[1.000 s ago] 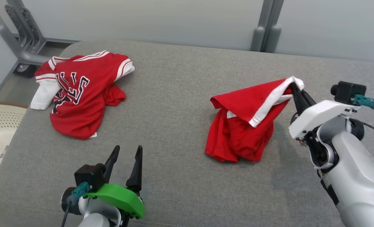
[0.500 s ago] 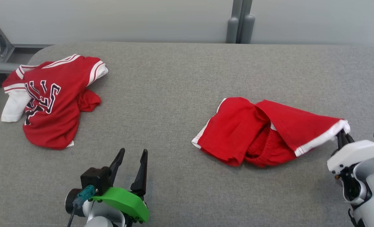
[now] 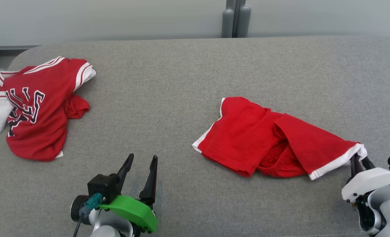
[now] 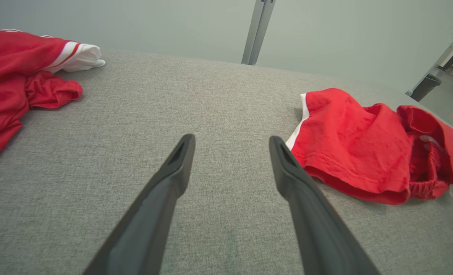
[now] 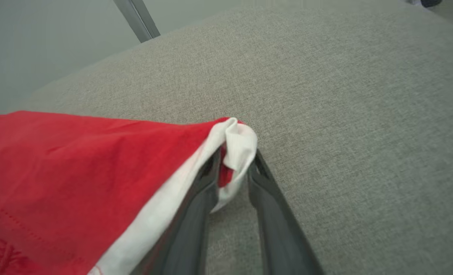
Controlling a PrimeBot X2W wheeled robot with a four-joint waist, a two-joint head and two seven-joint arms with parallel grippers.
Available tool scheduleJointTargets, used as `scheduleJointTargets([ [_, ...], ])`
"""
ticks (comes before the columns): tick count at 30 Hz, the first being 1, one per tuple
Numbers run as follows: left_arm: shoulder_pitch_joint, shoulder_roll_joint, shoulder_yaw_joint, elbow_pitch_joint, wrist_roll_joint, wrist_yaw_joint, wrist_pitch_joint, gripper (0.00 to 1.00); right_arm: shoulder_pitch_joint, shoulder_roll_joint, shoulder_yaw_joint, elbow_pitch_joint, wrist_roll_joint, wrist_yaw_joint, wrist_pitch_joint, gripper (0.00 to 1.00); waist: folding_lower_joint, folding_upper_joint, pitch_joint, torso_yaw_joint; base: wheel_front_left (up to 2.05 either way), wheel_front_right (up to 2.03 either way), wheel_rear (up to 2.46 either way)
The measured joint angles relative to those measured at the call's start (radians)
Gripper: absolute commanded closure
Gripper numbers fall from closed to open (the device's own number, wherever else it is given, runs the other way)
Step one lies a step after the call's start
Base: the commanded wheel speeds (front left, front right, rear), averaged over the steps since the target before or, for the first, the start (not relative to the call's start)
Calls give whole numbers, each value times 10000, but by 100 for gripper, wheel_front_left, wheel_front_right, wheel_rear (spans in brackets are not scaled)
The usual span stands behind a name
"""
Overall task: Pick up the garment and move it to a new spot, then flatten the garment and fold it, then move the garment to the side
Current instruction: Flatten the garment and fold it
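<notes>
Garment [image 3: 264, 138] — red shorts with white trim — lies crumpled on the grey table [image 3: 182, 82], right of centre. Right gripper [image 3: 359, 162]: fingers narrowly apart, white hem corner loose between the opening tips. Left gripper [image 3: 141, 162]: spread wide, empty, well apart from the garment.

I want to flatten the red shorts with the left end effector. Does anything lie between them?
Nothing visible does. Only bare grey surface lies between the left end effector and the red shorts; the red jersey lies on the opposite side.
</notes>
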Motion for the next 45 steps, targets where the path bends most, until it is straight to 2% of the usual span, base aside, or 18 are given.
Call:
scheduleJointTargets([
  [6,-17,-73,-8,0,0,0,0,0,-36,-1072,1091,-385,-1979,-96,-286,0,0,0,32,4,0,0,0],
  [10,-17,-75,25,6,-2,0,0,0,-30,-1429,1480,-811,-2761,-165,-385,0,0,0,22,13,0,0,0],
  [20,-21,-84,36,23,-2,0,0,0,134,-1045,2734,-1768,-3605,-153,-454,0,0,0,-13,17,0,0,0],
  [34,-28,-123,92,159,-2,0,0,0,665,-874,3277,-1808,-3900,-165,-102,0,0,0,-99,453,0,0,0],
  [43,-28,-123,105,151,-2,0,0,0,834,-1285,3120,-1415,-4134,-263,458,0,0,0,-90,509,0,0,0],
  [44,-28,-123,109,151,-2,-2,0,0,834,-1327,3087,-1373,-4148,-263,531,11,0,0,-86,514,0,0,0],
  [45,-28,-123,111,151,-2,-2,0,0,834,-1354,3032,-1331,-4148,-265,570,29,0,0,-82,516,0,0,0],
])
